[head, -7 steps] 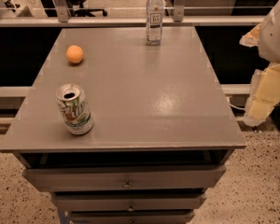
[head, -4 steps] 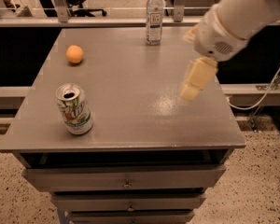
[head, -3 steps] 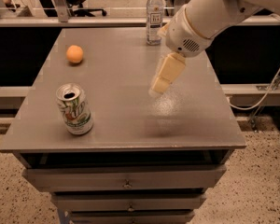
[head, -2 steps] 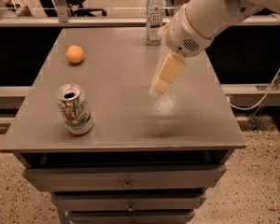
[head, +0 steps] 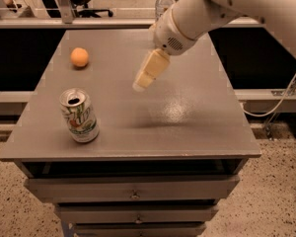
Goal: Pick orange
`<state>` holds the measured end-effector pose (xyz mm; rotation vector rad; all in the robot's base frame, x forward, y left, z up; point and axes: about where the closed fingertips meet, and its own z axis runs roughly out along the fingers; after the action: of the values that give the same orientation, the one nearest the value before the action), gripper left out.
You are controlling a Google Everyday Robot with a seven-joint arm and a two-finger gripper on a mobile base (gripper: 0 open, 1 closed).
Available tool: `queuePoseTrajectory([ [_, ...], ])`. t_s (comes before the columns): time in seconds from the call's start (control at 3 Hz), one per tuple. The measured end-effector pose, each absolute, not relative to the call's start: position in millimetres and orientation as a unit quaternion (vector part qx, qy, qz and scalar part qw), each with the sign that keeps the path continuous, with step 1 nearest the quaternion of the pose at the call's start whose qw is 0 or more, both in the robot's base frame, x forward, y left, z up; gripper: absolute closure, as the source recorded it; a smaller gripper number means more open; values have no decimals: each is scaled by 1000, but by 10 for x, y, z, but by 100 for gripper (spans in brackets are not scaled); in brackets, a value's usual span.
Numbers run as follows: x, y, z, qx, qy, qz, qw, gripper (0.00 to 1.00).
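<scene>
Grey tabletop (head: 197, 132) filled most of the view, w/ a stack of drawers (head: 133, 189) under its front edge and speckled floor below. The orange (head: 79, 57) sat near the back-left corner, close to the left edge, on its own w/ nothing touching it. A green-and-white soda can (head: 79, 115), top opened, stood upright near the front-left corner, well apart from the fruit. A clear bottle (head: 164, 1) stood at the back edge, right of the middle, partly hidden by my arm (head: 227, 9), which reached in from the back-right.

The gripper (head: 142, 83) hung above the table approx. mid-surface, a bit toward the back edge. It was tilted down and left, aimed roughly at the orange but well apart from it. I couldn't tell whether its jaws were apart or together, and I saw nothing in them.

My read on handling:
- **Weight and feel:** prob. light, and firm w/ a little give.
- **Grip:** the matte skin should hold fairly well.
- **Risk:** it's round, so a nudge could roll it toward the left edge.
- **Where to hold:** across its widest part, centred, one jaw on each side, coming down from above.
- **Squeeze:** moderate, since an off-centre pinch would likely pop it out.
- **Clearance:** the can looked too far off to get in the way.
</scene>
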<state>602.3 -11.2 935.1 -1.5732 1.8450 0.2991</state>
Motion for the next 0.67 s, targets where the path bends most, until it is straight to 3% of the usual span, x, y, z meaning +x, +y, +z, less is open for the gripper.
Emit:
queuePoseTrajectory([
  [0.67,6937,620,9203,-548,703,191,411,0],
])
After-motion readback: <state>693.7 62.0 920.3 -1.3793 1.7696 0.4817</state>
